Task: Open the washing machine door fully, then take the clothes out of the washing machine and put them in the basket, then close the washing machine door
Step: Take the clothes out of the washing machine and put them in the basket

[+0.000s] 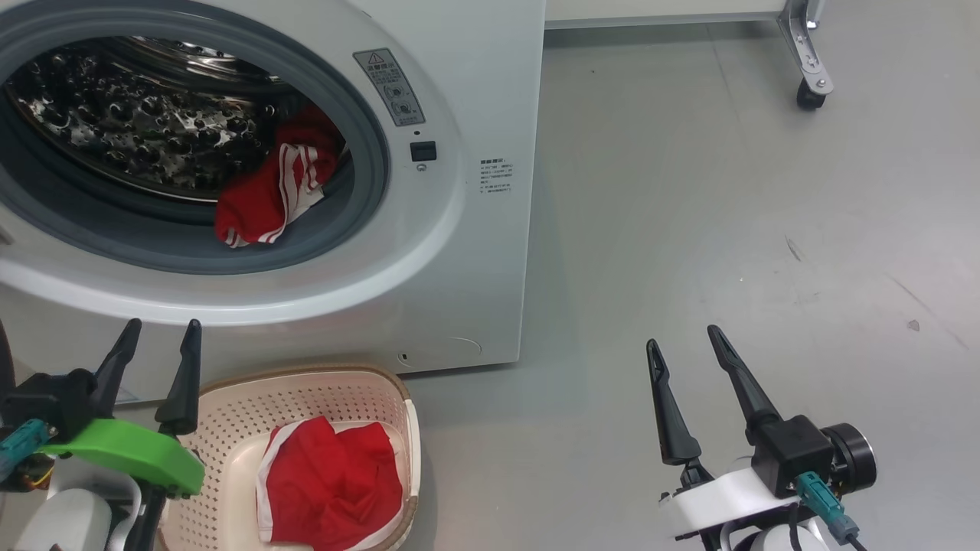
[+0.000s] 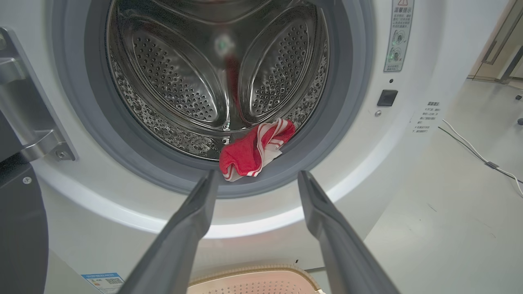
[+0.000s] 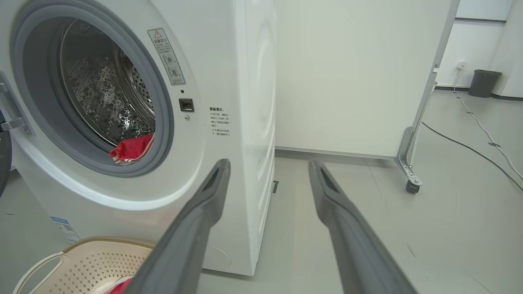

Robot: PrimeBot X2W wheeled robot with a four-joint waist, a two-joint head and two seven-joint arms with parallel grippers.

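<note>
The white washing machine [image 1: 467, 229] stands with its porthole uncovered; the washing machine door [image 2: 18, 232] is swung out to the left, its dark rim and steel hinge showing. One piece of the clothes, red with white stripes [image 1: 269, 191] [image 2: 254, 148] [image 3: 131, 149], lies on the grey gasket at the drum's lower right. Another red piece [image 1: 333, 482] lies in the cream basket [image 1: 306, 380] on the floor below the porthole. My left gripper [image 1: 164, 325] [image 2: 258, 173] is open beside the basket, pointing at the drum. My right gripper [image 1: 683, 337] [image 3: 269, 162] is open over bare floor to the right.
Grey floor stretches to the right of the machine. A white panel on a caster foot [image 1: 808, 80] stands at the back right. A cable [image 3: 470, 149] runs across the floor and a dark bin [image 3: 484, 83] stands by the far wall.
</note>
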